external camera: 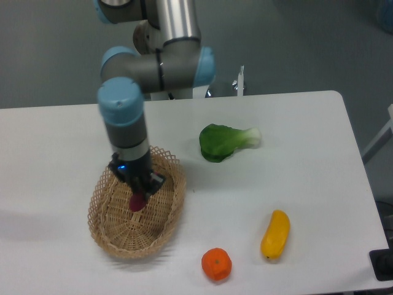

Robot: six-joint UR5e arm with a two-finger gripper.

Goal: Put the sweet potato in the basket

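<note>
White table [73,135] w/ robot arm [126,110] reaching down over a wicker basket [110,236] at left. Claw [139,198] pinches the sweet potato [137,202], above basket. Right: leafy green [224,142], yellow pepper [275,235], orange [216,264].

Jaws hide most of the sweet potato [137,201]

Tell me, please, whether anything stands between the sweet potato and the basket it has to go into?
Nothing visible does. The gripper holds the sweet potato directly over the inside of the basket, with only bare wicker below it. The leafy green, the yellow pepper and the orange fruit lie on the table, outside the basket.
</note>
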